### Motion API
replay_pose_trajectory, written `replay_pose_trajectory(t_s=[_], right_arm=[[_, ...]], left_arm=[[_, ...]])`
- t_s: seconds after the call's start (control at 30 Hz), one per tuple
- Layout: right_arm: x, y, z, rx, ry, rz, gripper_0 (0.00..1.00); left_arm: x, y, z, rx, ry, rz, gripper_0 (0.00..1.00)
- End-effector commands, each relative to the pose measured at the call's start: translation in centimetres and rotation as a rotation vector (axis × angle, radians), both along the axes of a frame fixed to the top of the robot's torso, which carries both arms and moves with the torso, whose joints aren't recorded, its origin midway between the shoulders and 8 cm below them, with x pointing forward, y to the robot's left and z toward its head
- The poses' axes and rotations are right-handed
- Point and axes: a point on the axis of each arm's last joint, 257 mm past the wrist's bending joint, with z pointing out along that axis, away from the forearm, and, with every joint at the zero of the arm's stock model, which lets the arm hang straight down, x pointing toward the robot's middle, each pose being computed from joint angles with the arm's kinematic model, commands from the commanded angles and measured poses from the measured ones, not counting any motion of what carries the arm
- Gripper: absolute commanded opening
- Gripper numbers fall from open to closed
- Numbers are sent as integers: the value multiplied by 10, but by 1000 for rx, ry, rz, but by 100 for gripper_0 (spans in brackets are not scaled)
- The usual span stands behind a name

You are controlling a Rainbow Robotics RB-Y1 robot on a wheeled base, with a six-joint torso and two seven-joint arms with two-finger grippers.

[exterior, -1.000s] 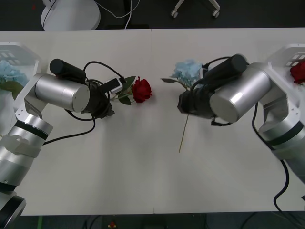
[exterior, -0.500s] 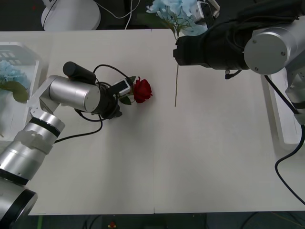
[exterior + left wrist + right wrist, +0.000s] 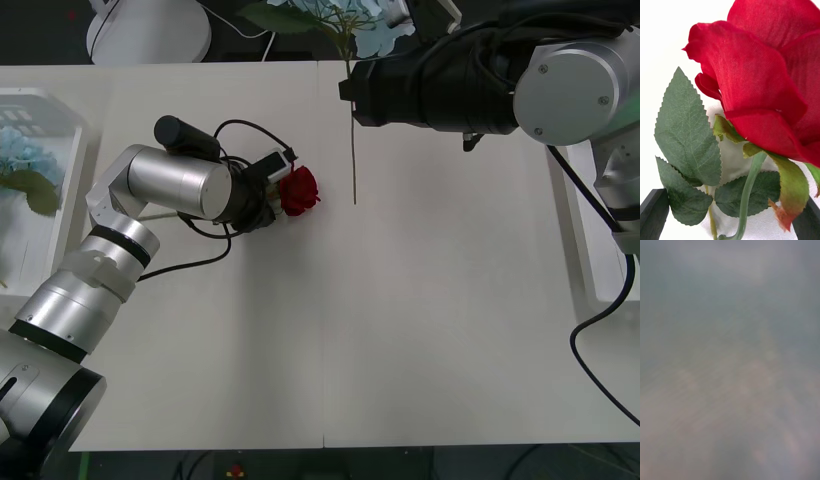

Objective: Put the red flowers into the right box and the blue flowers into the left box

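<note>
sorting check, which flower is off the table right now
The blue flower held by the right pincer hangs in the air, its stem dangling. The red rose lies on the table at the left pincer.

Nothing but an unreadable grey-pink haze

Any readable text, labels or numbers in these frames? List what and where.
None legible. No print shows on the white table, the left box, the right box, either arm, the red flower at the left tool, or the blue flower lifted by the right arm. The right wrist view is a blur.
</note>
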Motion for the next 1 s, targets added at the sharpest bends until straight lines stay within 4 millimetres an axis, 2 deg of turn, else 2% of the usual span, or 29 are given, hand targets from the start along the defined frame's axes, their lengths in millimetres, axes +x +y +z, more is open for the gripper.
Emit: replay_pose_trajectory(t_s=[0.03, 0.17, 0.33, 0.47, 0.67, 0.77, 1.0], right_arm=[[-9, 22, 42, 43, -79, 51, 0], [-10, 23, 41, 48, -75, 54, 0], [-10, 22, 40, 47, -74, 55, 0], [-11, 23, 40, 49, -74, 57, 0], [-11, 23, 40, 53, -71, 59, 0], [-13, 26, 41, 61, -69, 64, 0], [-20, 35, 42, 86, -54, 91, 0]], left_arm=[[-5, -12, -2, 7, 14, -30, 91], [-10, 1, 17, -24, 16, -11, 100], [-26, 17, 52, -74, 15, 0, 100], [-50, 34, 85, -190, 20, 14, 100], [-83, 51, 123, -382, 23, 8, 100], [-100, 50, 137, -503, 17, -14, 100], [-144, 40, 153, -806, 9, -49, 100]])
